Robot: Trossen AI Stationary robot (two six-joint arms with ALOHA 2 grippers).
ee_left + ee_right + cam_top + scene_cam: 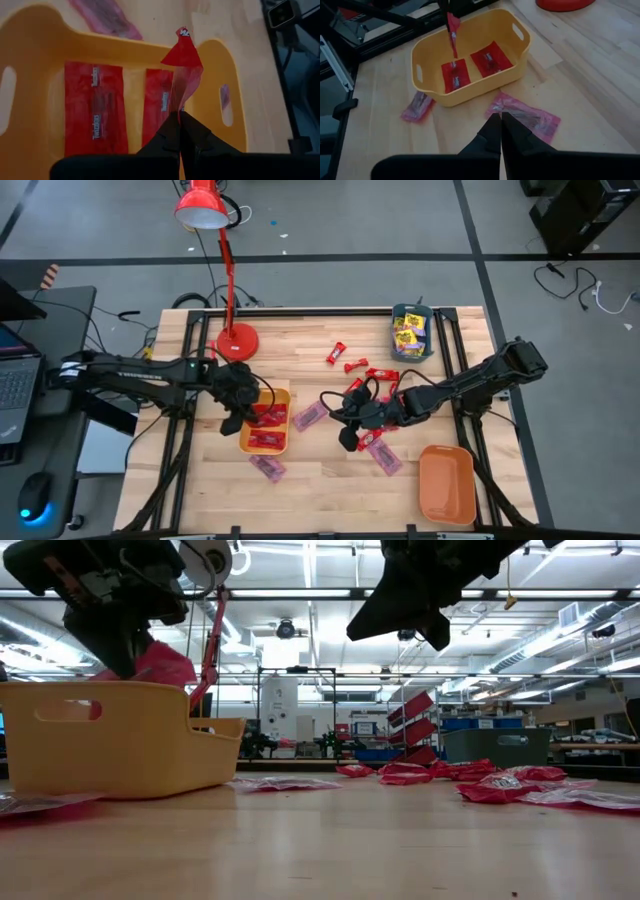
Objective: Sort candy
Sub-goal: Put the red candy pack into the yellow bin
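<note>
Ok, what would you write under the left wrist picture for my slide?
Left pincer, shut on a red candy, dangles it over the yellow tray holding two more red candies.

Left claw (125, 655) hangs above the yellow tray (120, 745), pinching a red candy (160, 665). Right claw (425, 605) hangs closed, empty. Red candies (500, 780) lie on the counter (320, 840).

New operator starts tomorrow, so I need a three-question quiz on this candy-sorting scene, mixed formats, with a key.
1. True or false: the left claw is shut on a red candy.
2. How many red candies lie flat in the yellow tray?
3. The right claw hangs over: A) a pinkish-purple packet B) the orange tray C) the lamp

Key: 1 true; 2 two; 3 A
</note>
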